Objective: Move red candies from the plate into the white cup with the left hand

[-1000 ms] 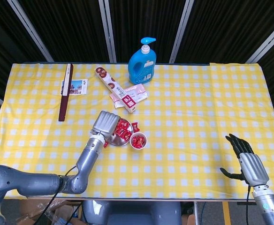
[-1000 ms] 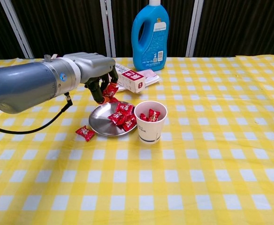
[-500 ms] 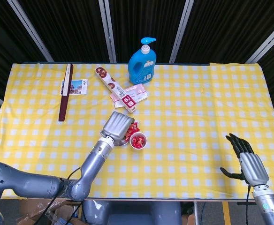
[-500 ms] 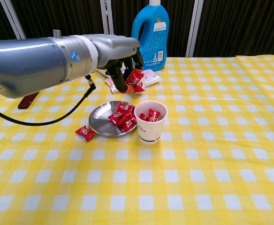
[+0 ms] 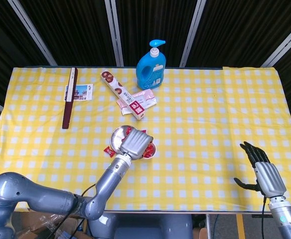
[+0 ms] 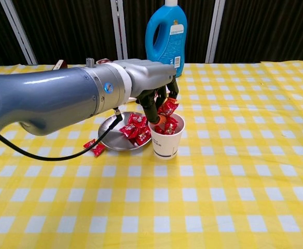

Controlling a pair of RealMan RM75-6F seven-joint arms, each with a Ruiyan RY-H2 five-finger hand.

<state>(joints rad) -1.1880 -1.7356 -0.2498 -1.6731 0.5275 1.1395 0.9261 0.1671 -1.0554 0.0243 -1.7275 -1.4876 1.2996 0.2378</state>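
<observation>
White paper cup [image 6: 166, 141], upright on the surface, several red wrapped candies [image 6: 168, 126] inside. Touching or just beside it, a shallow round metal plate [image 6: 110, 134] with a small heap of red candies [image 6: 136, 127] at the cup-side edge. One red candy [image 6: 167, 107] pinched in the left hand [image 6: 152, 92], directly over the cup's mouth. Another stray candy [image 6: 93, 147] beside the plate.

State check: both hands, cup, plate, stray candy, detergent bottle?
left hand: holds a red candy over the cup
right hand: open, holds nothing
white cup: upright, candies inside
metal plate: candies on it
loose candy: on the tablecloth, beside the plate
blue detergent bottle: upright
</observation>
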